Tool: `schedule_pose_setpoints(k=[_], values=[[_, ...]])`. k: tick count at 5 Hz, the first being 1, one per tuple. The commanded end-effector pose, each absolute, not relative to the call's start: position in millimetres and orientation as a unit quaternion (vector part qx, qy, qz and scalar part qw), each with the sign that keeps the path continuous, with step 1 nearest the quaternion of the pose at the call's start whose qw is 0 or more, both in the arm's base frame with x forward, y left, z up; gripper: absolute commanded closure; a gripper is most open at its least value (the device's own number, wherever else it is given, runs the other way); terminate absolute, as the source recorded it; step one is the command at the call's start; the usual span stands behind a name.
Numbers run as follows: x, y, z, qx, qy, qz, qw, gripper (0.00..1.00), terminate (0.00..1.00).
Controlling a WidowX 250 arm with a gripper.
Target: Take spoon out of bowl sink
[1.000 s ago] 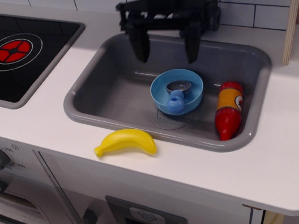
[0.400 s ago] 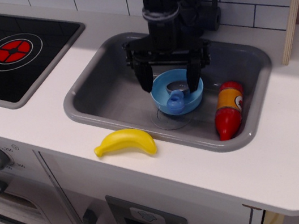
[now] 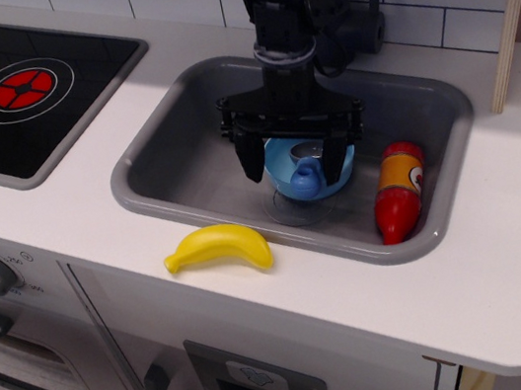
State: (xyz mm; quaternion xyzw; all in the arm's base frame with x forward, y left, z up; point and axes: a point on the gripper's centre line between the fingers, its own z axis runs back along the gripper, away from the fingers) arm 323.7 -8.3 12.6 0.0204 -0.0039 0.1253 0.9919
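The light-blue bowl [image 3: 330, 179] sits in the grey sink [image 3: 184, 158] over the drain mark. The spoon [image 3: 305, 179] lies in the bowl, its stubby blue handle sticking over the near rim and its grey scoop mostly visible between the gripper's fingers. My black gripper [image 3: 293, 166] is open and hangs low over the bowl, one finger to the left of the bowl and the other over its right side, straddling the spoon. It holds nothing.
A red-and-yellow toy bottle [image 3: 397, 191] lies in the sink's right end. A yellow toy banana [image 3: 217, 248] lies on the white counter [image 3: 510, 253] in front of the sink. The black stovetop [image 3: 13, 91] with red rings is at the left. A tiled wall stands behind.
The gripper has come down from above the sink's back edge into the sink, and now hangs around the bowl. It stays open. The bowl and spoon have not moved.
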Motion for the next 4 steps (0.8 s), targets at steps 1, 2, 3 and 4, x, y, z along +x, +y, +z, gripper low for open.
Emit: schedule_pose_setpoints(k=[1, 2, 3, 4], values=[[324, -15, 17, 0.024, -0.019, 0.118, 0.992, 0.0, 0.0], [325, -16, 13, 0.029, -0.013, 0.121, 0.992, 1.0, 0.0], [329, -17, 14, 0.026, -0.013, 0.127, 0.991, 1.0, 0.0], [338, -22, 26, 0.01, -0.033, 0.138, 0.99, 1.0, 0.0]])
